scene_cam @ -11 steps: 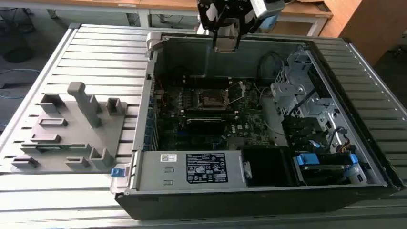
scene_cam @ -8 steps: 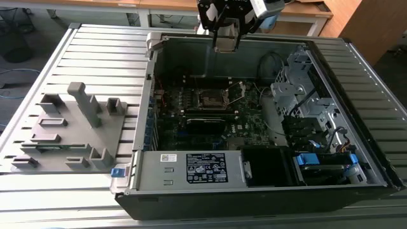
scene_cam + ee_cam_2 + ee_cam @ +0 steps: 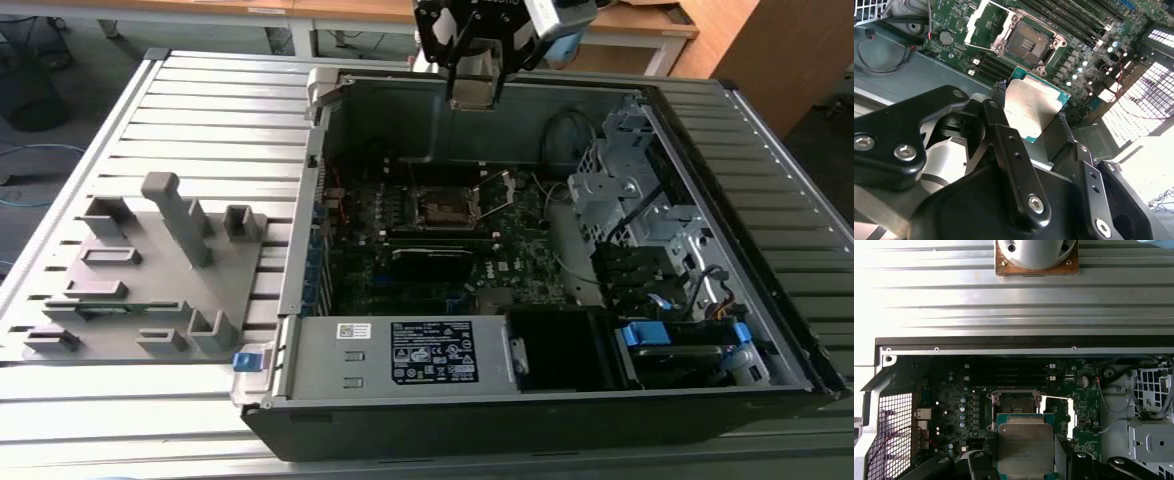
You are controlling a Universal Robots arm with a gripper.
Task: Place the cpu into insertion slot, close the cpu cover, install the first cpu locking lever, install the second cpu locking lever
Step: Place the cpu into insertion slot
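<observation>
Clamped the cpu (image 3: 1025, 445) by two opposite edges in the gripper (image 3: 1030, 102). Hung high by the case's (image 3: 400, 130) far wall, apart from the bare slot (image 3: 1024, 45) with its cover (image 3: 981, 22) swung open.

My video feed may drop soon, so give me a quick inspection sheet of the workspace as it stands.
Surface: slatted metal table, open computer case lying on it.
Job's things: cpu held over the case; insertion slot empty; cpu cover swung open.
Clutter: grey fixture tray beside the case, on the exterior view's left.
Grippers: gripper shut on the cpu.
Cables: black cable loop inside the case, apart from the slot.
Surroundings: wooden desk beyond the table.
</observation>
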